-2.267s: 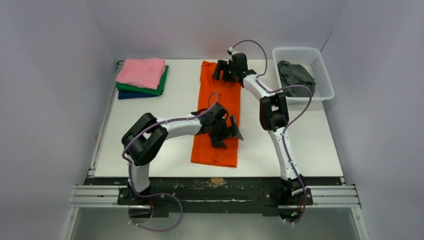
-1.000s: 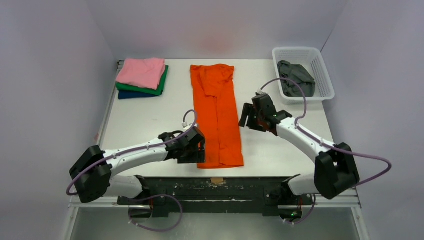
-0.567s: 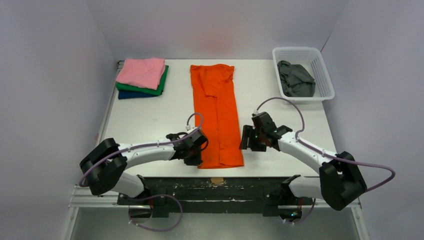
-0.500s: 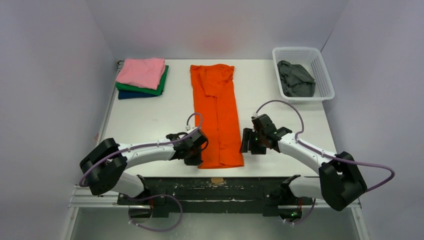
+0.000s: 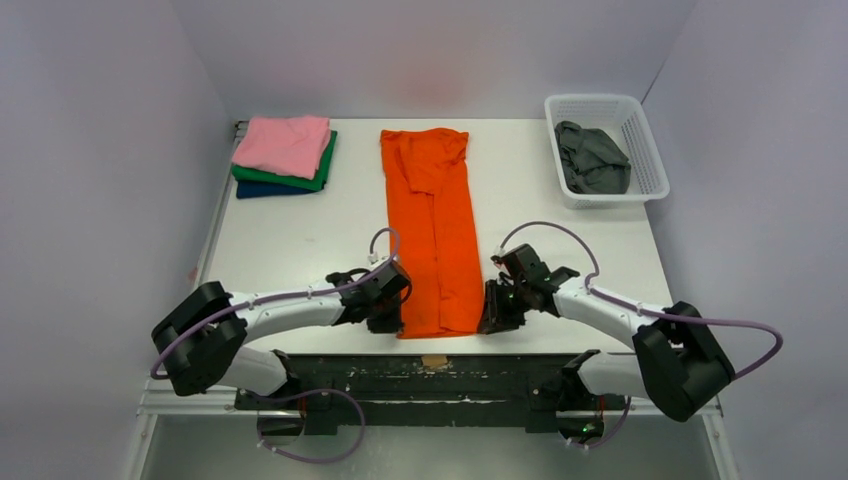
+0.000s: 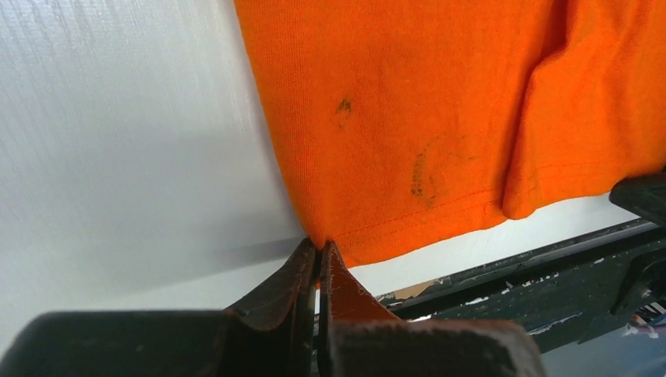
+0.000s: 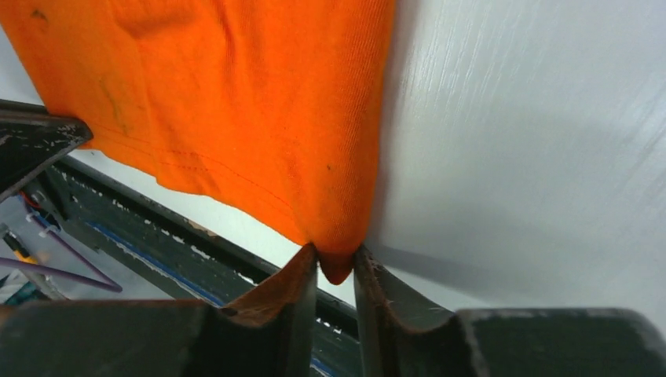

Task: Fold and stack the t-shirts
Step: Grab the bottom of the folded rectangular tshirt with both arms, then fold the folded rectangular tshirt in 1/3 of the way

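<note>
Since moving in from beside the orange shirt [image 5: 435, 230], the left end effector [image 6: 318, 250] and right end effector [image 7: 336, 261] now clamp its near hem corners, seemingly ready to fold.

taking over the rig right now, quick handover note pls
Left gripper: shut on the near left hem corner of the bright orange cloth t-shirt. Right gripper: shut on its near right corner.
That shirt lies flat as a narrow strip.
Done: pink folded t-shirt atop green t-shirt and navy t-shirt, far left.
To do: fold orange up, stack it; then the dark grey t-shirt in the white lattice basket.
</note>
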Tool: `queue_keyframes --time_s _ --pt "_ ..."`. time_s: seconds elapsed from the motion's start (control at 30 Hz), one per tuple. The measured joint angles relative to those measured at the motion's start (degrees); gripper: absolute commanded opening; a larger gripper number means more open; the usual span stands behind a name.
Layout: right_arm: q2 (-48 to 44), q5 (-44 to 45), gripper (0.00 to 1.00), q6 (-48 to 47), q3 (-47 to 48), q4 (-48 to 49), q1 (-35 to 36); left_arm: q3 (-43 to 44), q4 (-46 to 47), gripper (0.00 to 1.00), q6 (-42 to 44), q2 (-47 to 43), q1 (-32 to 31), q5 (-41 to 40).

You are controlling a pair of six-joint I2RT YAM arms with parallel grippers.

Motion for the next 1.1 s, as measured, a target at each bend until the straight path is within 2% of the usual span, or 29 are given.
queue_keyframes --time_s 0.07,0.27,0.47,0.63,0.8,1.0,1.1 --pt "0.37 -0.57 0.00 -0.09 -0.66 0.55 0.33 -0.55 0.50 0.00 -0.09 -0.48 -0.02 0.17" --pt "-1.75 0.00 0.00 -0.42 -0.96 0.66 0.46 -2.19 0.68 0.00 -0.31 -3.56 -0.31 0.26" --pt "-5.11 2.58 0.00 0.20 5.95 0.20 0.63 0.48 -0.22 0.00 1.77 -6.23 0.61 0.57" --pt "-4.13 6.36 0.00 2.23 10.23 4.59 0.68 4.09 1.33 0.00 3.91 -5.79 8.57 4.50" --pt "5.64 12.61 0.00 3.85 19.19 6.01 0.61 11.74 0.90 0.00 6.93 -2.38 15.80 4.37" --pt "15.50 19.78 0.00 4.20 30.45 6.58 -0.52 24.04 -0.48 0.00 10.08 6.99 21.97 5.18" --pt "17.35 22.10 0.00 4.09 33.42 7.80 -1.49 26.95 -0.98 0.00 11.21 10.60 24.85 5.51"
